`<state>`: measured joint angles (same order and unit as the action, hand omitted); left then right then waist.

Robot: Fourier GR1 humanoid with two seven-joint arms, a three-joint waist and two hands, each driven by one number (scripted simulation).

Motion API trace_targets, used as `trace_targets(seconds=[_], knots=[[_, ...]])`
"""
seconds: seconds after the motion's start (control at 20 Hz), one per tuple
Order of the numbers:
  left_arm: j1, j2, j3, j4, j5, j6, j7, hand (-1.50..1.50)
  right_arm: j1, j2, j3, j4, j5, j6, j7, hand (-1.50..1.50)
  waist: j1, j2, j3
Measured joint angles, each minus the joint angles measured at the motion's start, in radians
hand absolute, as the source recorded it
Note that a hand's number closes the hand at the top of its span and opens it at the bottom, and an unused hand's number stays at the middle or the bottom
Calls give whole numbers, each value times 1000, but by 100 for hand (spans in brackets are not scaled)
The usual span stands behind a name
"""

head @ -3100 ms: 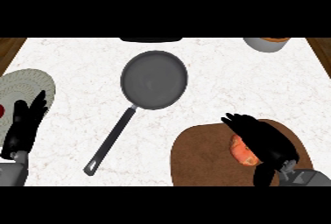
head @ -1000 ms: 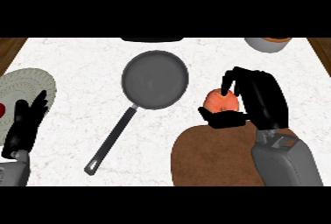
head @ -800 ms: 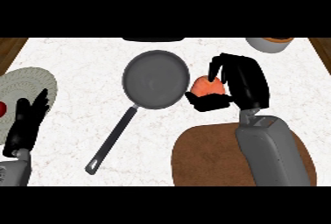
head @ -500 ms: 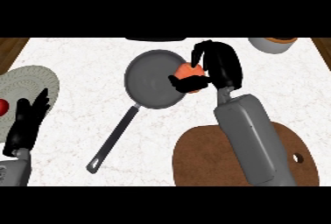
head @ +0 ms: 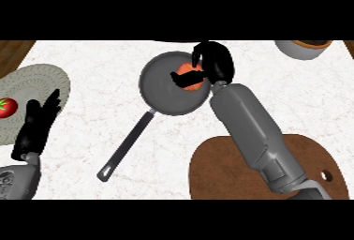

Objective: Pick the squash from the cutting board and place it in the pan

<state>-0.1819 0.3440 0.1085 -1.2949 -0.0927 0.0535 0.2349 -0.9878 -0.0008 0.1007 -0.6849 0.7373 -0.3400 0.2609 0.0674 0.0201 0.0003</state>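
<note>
**Q:** Where is the squash, and what is holding it?

**A:** I am holding the squash (head: pixel 188 75) in the right hand (head: pixel 213 63), fingers and thumb curling round it, over the right part of the pan (head: pixel 162 91). I cannot tell whether it is touching the pan floor. The left hand (head: pixel 38 124) is resting open at the lower left, beside a plate (head: pixel 31 86) bearing a tomato (head: pixel 7 105).

**Q:** How is it handling?

**A:** I am judging it light, stiff and smooth-skinned, likely slippery; its rounded body is best taken across the middle. The orange rind is looking glossy. The pan is dark grey metal, round, long-handled. The board (head: pixel 221 173) is brown wood, and the counter (head: pixel 104 126) white, marbled.
</note>
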Motion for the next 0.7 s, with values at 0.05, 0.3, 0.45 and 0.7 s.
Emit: trace_targets(seconds=[0.05,0.3,0.45,0.7], knots=[[-5,9,3,-9,2,-7,5,0,-21,0,-3,43,-16,-14,-14,150,5,1,0],[-44,-3,-10,14,-8,-10,6,0,-68,0,7,199,-123,-70,-97,150,32,11,1],[-57,-11,-21,15,-9,-16,4,0,-73,0,-11,247,-210,-85,-147,-150,54,18,1],[-66,-16,-34,11,-11,-29,0,0,-87,1,-23,321,-317,-81,-211,-150,87,26,2]])
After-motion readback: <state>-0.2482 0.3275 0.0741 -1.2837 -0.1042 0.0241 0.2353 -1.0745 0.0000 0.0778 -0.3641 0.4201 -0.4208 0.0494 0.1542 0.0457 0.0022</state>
